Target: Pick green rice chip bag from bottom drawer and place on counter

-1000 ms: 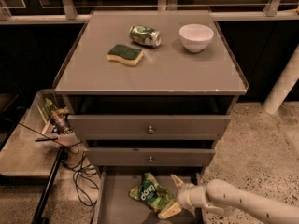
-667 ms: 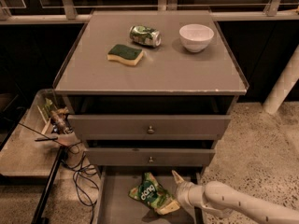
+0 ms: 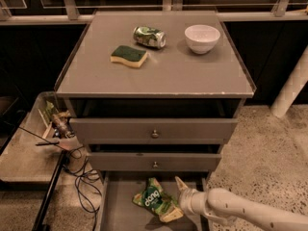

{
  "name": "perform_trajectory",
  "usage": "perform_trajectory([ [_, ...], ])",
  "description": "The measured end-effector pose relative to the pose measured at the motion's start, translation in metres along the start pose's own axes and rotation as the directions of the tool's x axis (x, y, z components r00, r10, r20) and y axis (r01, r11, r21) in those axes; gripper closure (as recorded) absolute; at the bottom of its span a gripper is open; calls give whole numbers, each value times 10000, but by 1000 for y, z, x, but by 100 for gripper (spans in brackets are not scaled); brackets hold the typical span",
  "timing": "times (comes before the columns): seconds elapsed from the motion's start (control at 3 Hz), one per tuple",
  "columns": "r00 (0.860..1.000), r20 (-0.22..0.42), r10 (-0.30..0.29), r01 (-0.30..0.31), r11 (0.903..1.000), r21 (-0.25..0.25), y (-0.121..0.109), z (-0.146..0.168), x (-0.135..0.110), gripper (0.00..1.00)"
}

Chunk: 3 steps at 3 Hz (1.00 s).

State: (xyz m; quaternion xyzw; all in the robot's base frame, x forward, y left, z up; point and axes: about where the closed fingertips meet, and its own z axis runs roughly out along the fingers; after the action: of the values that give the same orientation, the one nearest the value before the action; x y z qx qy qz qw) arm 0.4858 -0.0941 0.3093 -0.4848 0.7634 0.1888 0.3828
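The green rice chip bag [image 3: 153, 199] lies crumpled on the floor of the open bottom drawer [image 3: 118, 211], near its middle. My gripper [image 3: 175, 199] is low inside the drawer, right beside the bag's right edge, on the end of the pale arm [image 3: 240, 210] that reaches in from the lower right. It is open, with one finger [image 3: 180, 183] pointing up and back past the bag's right side. The bag rests on the drawer floor. The counter [image 3: 159, 73] is the grey cabinet top above.
On the counter lie a green-and-yellow sponge [image 3: 128, 56], a green can [image 3: 149, 36] on its side and a white bowl [image 3: 202, 38]. Two upper drawers [image 3: 154, 130] stand slightly pulled out above the bottom one. A low shelf with clutter and cables [image 3: 57, 129] is at left.
My gripper and arm have shifted a little to the left, closer against the bag's right side. The bag and the things on the counter have stayed in place.
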Motion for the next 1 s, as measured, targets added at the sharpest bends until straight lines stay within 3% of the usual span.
perform_trajectory([
  [0.33,9994,-331,-54,59,9999,161,2,11,8,0],
  [1.0,9989,-402,249,-229,9985,488,-2,32,23,0],
])
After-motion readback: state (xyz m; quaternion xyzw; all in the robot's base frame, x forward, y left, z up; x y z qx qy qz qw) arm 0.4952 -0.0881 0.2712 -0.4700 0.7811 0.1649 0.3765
